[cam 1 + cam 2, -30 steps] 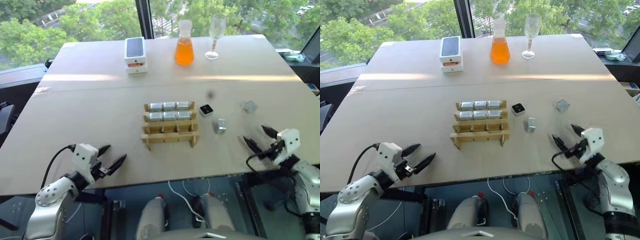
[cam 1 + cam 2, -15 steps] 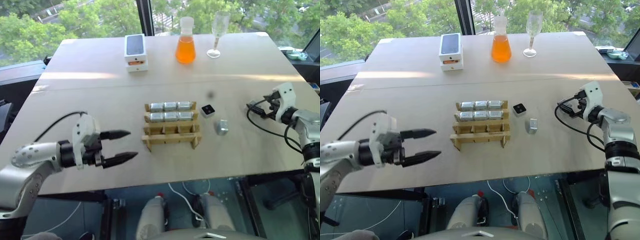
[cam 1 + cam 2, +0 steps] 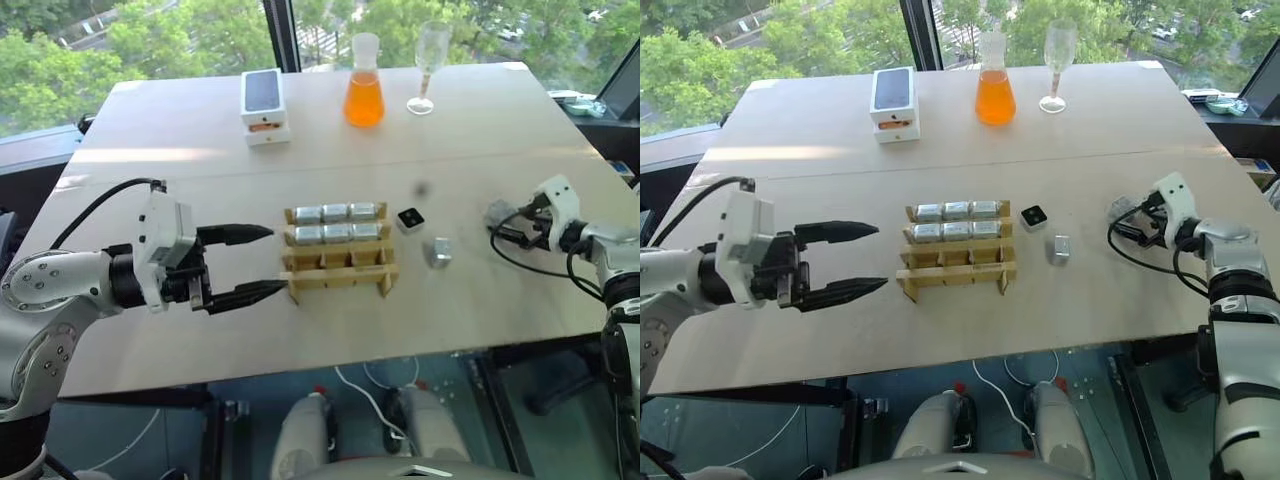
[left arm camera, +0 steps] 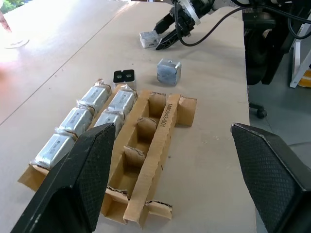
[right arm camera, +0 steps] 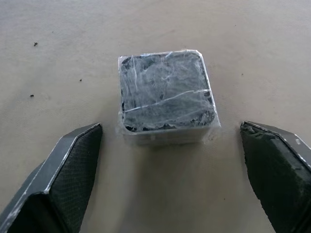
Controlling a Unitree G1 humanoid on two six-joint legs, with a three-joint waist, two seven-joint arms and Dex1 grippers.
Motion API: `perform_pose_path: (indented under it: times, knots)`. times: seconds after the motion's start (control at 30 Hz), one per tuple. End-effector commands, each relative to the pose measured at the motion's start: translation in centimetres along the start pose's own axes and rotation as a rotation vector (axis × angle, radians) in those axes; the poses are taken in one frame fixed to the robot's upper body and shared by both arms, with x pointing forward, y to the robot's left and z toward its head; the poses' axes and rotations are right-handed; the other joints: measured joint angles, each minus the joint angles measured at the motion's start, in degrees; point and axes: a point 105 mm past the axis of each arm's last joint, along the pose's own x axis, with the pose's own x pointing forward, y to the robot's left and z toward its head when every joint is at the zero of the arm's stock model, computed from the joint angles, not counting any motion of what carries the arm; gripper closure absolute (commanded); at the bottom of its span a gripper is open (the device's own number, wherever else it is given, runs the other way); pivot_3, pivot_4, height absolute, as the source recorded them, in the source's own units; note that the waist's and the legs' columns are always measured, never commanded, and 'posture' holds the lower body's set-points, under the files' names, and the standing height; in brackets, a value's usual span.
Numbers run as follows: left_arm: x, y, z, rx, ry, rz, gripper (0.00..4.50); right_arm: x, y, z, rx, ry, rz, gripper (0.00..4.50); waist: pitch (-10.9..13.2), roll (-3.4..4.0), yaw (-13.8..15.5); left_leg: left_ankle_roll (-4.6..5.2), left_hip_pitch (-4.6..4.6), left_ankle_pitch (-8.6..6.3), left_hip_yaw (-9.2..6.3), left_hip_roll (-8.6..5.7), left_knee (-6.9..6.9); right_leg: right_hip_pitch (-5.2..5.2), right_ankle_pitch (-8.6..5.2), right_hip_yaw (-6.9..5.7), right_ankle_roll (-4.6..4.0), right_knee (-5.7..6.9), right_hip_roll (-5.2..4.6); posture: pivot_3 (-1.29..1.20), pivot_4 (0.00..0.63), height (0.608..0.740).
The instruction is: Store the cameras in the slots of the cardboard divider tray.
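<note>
Surface: pale tan table [image 3: 180,190], seam running across it, standing by big windows w/ green trees outside. At far edge: white phone box [image 3: 264,107], flask of orange liquid [image 3: 364,82], empty wine glass [image 3: 427,66].

Task items: cardboard divider tray [image 3: 340,265] sitting mid-table; its two far rows are holding six wrapped silvery cameras [image 3: 338,222], one near row standing empty. Loose cameras to its right: one black-faced [image 3: 411,219] just beside the tray's far right corner, one silvery [image 3: 440,252] a bit nearer, one wrapped camera [image 3: 499,213] further right by the right gripper.

Changes vs 1 s ago: left arm is now lifted off the near table edge and hanging over the table, pointing at the tray's left side. Right arm is now reaching fwd, up to the far-right wrapped camera; it was hanging at the near right edge before. Tray and stored cameras sitting as before.

Jaws: left gripper [image 3: 250,264] – fingers spread wide, holding nothing, tips just left of the tray, apart from it. Right gripper [image 5: 165,170] – fingers spread, standing either side of the wrapped camera, not touching it; camera resting on the table.
</note>
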Motion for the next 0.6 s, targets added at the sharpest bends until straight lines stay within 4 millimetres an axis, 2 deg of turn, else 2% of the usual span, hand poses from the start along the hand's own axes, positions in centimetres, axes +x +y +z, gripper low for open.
perform_pose_path:
  times: [0.03,0.07,0.1,0.2,0.23,0.27,0.53,0.6]
  knots:
    - [-0.3,0.0,-0.2,0.015,-0.002,0.002,0.52,-0.9,-0.6,1.8,-0.038,-0.055,0.005,1.27,0.0,0.0,-0.04,0.0,0.03,0.0,0.03,0.0,0.0,0.0,0.0,0.03,0.0,0.01,0.0,0.0,0.15,0.74]
    - [-0.3,0.1,-0.2,0.011,-0.008,0.004,0.52,-0.9,-0.7,1.9,-0.043,-0.06,0.001,1.62,0.0,0.0,-0.07,0.0,0.05,0.0,0.07,0.01,0.0,0.0,0.0,0.06,0.0,0.04,0.0,0.0,0.15,0.74]
    - [-0.4,0.3,-0.3,0.011,-0.009,0.006,0.52,-0.9,-0.6,2.0,-0.045,-0.066,0.009,2.24,0.0,0.0,-0.08,0.0,0.06,0.0,0.09,0.01,0.0,0.0,-0.01,0.08,0.01,0.04,0.01,0.0,0.15,0.74]
    - [-0.4,0.5,-0.6,0.016,-0.004,0.007,0.52,-0.9,-0.5,2.1,-0.064,-0.071,0.011,3.46,0.0,0.0,-0.09,0.0,0.09,0.0,0.13,0.03,0.0,0.0,0.0,0.12,0.01,0.04,0.02,0.0,0.15,0.74]
    - [-0.4,0.6,-0.7,0.015,-0.004,0.007,0.52,-0.9,-0.5,2.2,-0.07,-0.071,0.009,4.09,0.0,0.01,-0.09,0.0,0.09,0.0,0.15,0.03,0.0,0.0,0.0,0.14,0.01,0.05,0.02,0.0,0.15,0.74]
    - [-0.4,0.6,-0.9,0.015,-0.001,0.006,0.52,-0.9,-0.5,2.2,-0.076,-0.07,0.007,4.39,0.0,0.01,-0.09,0.0,0.09,0.0,0.15,0.03,0.0,0.0,0.0,0.14,0.0,0.05,0.02,0.0,0.15,0.74]
    - [-0.3,0.7,-1.3,0.022,0.0,-0.003,0.52,-0.8,-0.3,2.5,-0.089,-0.057,0.033,4.39,0.01,0.01,-0.09,0.0,0.09,0.0,0.18,0.03,0.0,0.0,0.03,0.16,-0.06,0.04,0.01,0.0,0.15,0.74]
    - [-0.3,0.7,-1.3,0.021,-0.001,-0.001,0.52,-0.2,0.4,3.0,-0.102,-0.066,0.07,3.45,0.0,0.01,-0.13,0.0,0.1,0.0,0.18,0.03,0.0,0.0,0.04,0.17,-0.06,0.05,0.02,0.0,0.15,0.74]
